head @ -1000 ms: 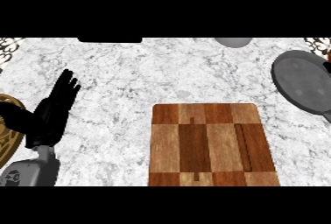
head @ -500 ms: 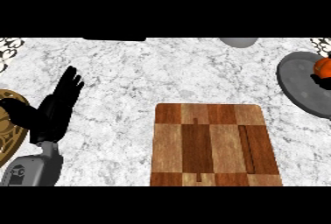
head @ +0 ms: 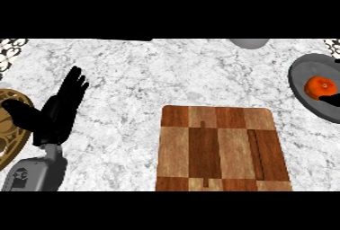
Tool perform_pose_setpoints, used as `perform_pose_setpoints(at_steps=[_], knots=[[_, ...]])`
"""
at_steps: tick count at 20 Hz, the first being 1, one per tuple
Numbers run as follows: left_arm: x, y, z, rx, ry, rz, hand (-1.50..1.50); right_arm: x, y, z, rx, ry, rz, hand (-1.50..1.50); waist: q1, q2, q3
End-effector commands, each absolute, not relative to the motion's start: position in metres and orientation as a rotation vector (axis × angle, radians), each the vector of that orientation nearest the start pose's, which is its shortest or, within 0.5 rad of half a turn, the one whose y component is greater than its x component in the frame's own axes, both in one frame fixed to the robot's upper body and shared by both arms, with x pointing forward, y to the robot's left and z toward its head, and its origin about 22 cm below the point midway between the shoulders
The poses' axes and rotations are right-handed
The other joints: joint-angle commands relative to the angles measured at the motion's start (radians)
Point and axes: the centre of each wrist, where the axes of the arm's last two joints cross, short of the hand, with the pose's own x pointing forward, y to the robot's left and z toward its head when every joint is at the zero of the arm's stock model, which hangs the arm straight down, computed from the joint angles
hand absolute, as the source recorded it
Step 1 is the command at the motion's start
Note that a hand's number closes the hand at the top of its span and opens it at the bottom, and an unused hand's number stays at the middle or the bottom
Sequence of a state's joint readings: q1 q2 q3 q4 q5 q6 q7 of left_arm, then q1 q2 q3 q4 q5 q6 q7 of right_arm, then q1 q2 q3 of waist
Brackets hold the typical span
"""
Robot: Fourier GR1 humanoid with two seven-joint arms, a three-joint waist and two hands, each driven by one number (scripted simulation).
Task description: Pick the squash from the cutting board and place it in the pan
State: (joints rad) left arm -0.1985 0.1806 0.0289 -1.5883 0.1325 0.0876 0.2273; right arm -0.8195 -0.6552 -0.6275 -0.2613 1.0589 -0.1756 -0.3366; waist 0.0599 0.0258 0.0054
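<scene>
Squash: small, round, orange, sitting in the grey pan at the far right, off the cutting board.
Right robot hand: only a dark sliver beside the squash; open or closed, I cannot tell.
Left robot hand: resting on the left, fingers straight.
Handling: looks light, hard-skinned, smooth, likely to roll; best wrapped around its widest part.
Surface: marbled.

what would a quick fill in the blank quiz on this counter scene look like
1. The orange squash lies in the grey ____.
2. The wooden cutting board has ____ on it.
3. The left hand rests at the view's left with its fingers ____.
4. Beside the squash, a black fingertip of the ____ hand shows at the view's edge.

Missing words: pan; nothing; straight; right
</scene>
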Motion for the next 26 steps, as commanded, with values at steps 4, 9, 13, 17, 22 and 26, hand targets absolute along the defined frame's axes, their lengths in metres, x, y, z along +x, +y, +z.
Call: perform_pose_setpoints(at_steps=[4,9,13,17,22,26], knots=[[0.293,0.265,0.068,0.059,-1.556,0.019,0.0,0.355,-0.473,0.066,-0.995,-1.375,0.451,-1.5,-0.014,-0.002,0.001],[0.287,0.262,0.064,0.082,-1.548,0.005,0.0,0.339,-0.506,0.091,-0.868,-1.529,0.173,-1.5,-0.024,-0.007,0.001],[0.28,0.265,0.056,0.08,-1.524,0.044,0.0,0.306,-0.545,0.105,-0.741,-1.59,0.008,-1.5,-0.034,-0.01,0.001],[0.282,0.266,0.057,0.078,-1.524,0.031,0.0,0.263,-0.574,0.096,-0.64,-1.638,-0.026,-1.5,-0.045,-0.01,0.002],[0.272,0.269,0.061,0.084,-1.532,0.034,0.0,0.219,-0.602,0.101,-0.463,-1.701,-0.04,-1.5,-0.042,-0.016,0.002],[0.281,0.267,0.053,0.066,-1.536,0.036,0.0,0.199,-0.609,0.091,-0.492,-1.696,-0.037,-1.5,-0.042,-0.01,0.002]])
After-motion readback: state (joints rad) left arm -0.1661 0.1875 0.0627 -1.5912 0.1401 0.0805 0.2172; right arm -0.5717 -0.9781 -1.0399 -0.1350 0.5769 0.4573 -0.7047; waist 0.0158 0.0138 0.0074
